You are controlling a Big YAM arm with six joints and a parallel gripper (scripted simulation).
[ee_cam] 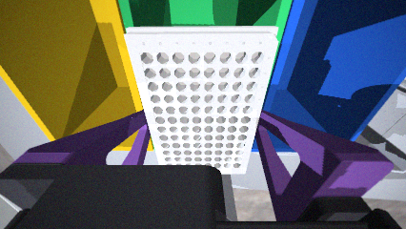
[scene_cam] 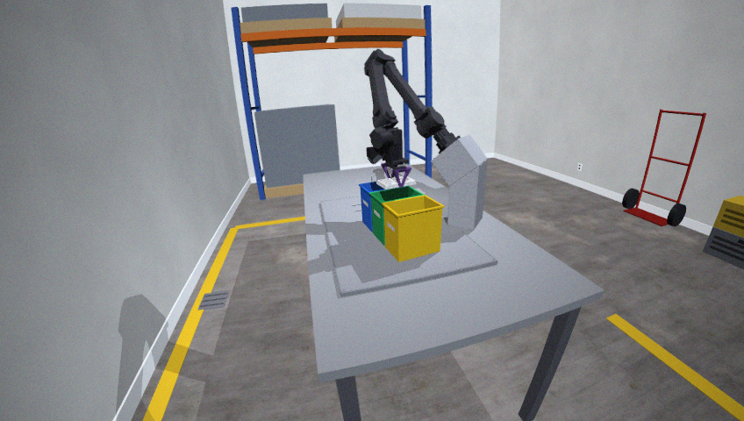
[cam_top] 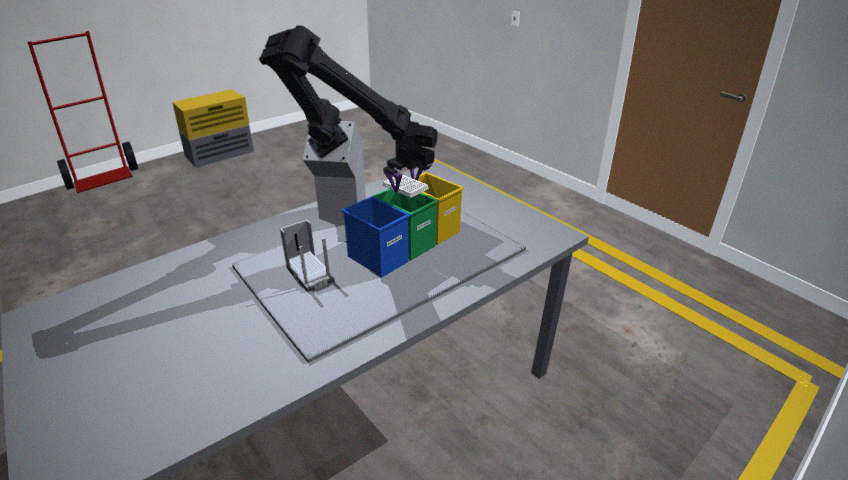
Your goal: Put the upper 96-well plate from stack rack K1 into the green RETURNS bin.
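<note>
Purple gripper (ee_cam: 202, 143) pinches the white 96-well plate (ee_cam: 202, 95) by its long sides, holding it flat above the green bin (cam_top: 421, 221). From the wrist, the plate's far end reaches over the green opening, yellow bin (ee_cam: 52, 72) and blue bin (ee_cam: 334, 67) rims flanking closely. The top view alone shows rack K1 (cam_top: 304, 249), well apart, with the lower plate (cam_top: 313, 272) seated inside.

Pincer (cam_top: 403, 179) clamped on white well plate (cam_top: 406, 184), hanging above green bin (cam_top: 421, 209); open air between plate and bin mouth. Blue bin (cam_top: 374, 233) and yellow bin (cam_top: 446, 205) touch green bin either side, rims hemming descent. Arm pedestal (cam_top: 339, 178) close behind bins. Rack K1 (cam_top: 302, 249) well apart on bench (cam_top: 148, 356), open mat between.
</note>
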